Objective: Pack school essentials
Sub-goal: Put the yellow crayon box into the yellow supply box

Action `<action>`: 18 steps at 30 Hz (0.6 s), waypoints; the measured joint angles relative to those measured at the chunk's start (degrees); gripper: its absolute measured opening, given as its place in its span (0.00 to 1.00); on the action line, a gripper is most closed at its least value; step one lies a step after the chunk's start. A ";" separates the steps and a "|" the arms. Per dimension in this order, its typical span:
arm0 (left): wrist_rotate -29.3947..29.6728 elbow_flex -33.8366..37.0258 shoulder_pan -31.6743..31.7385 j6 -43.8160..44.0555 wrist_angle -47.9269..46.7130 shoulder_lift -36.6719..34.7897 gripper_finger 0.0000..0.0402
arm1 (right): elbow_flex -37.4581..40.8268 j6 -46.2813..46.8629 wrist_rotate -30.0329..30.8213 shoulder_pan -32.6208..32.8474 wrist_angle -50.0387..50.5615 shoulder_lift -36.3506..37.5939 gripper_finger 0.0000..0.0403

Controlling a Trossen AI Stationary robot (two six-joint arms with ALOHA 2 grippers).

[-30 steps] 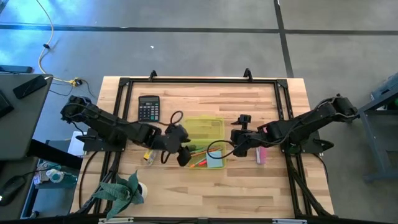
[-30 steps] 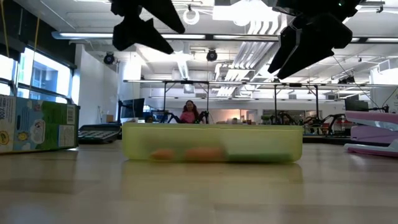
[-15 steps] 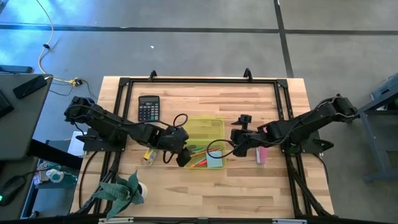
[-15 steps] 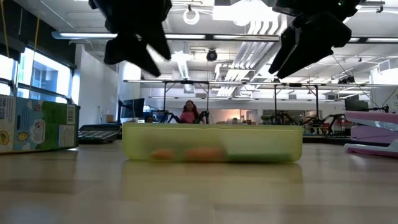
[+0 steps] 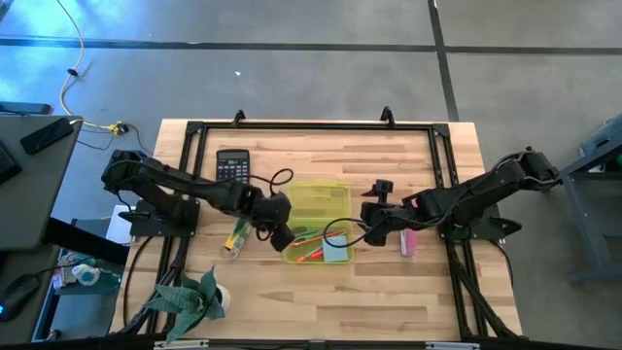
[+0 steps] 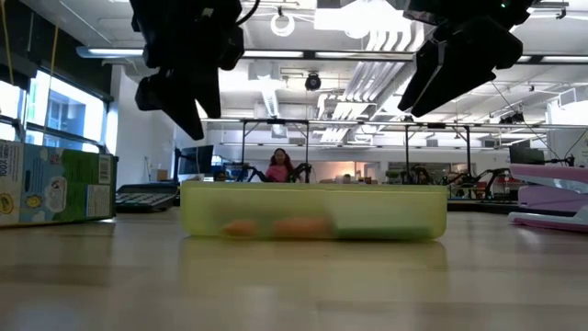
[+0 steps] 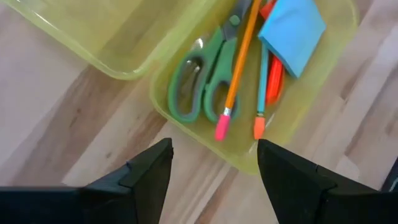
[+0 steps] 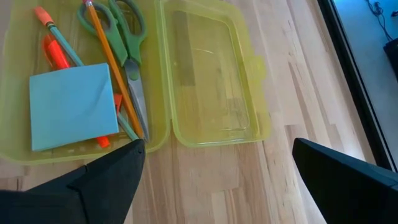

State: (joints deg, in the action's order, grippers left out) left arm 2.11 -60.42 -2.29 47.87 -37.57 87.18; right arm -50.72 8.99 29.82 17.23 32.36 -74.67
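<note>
The translucent yellow-green case (image 5: 319, 220) lies open on the table, lid (image 8: 214, 81) flat beside the base. In the base lie green-handled scissors (image 7: 199, 87), an orange pencil (image 7: 239, 62), a green pencil (image 7: 263, 74), a red marker (image 8: 55, 53) and a blue sticky-note pad (image 8: 73, 106). A small green-yellow pack (image 5: 233, 239) lies on the table left of the case. My left gripper (image 5: 282, 235) hovers open over the base's left end (image 7: 214, 174). My right gripper (image 5: 373, 227) hovers open just right of the case (image 8: 217, 180).
A black calculator (image 5: 232, 168) lies at the far left. A pink stapler (image 5: 408, 241) lies right of the case, under my right arm. A green plant-like thing (image 5: 190, 297) sits at the near left corner. A black frame (image 5: 311, 126) runs round the table.
My left gripper has come down by the case's near left corner, shifting a little to the left, and has turned about; it stays open and empty. My right gripper and the case have kept still.
</note>
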 joint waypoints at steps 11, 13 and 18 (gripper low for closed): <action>3.04 -6.69 0.61 -1.45 -10.40 -3.96 0.56 | 0.00 0.15 -0.04 0.02 0.52 -0.02 0.99; 3.56 -8.29 0.09 0.21 -13.90 -4.34 0.56 | 0.00 0.80 -0.06 0.01 1.29 -0.02 0.99; 6.59 -9.35 -2.58 7.57 -23.76 -5.38 0.56 | 0.00 1.29 -0.09 0.00 1.74 -0.01 0.99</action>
State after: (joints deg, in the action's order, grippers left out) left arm 8.70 -69.77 -4.87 55.44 -61.32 81.80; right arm -50.72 10.28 29.74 17.23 34.10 -74.68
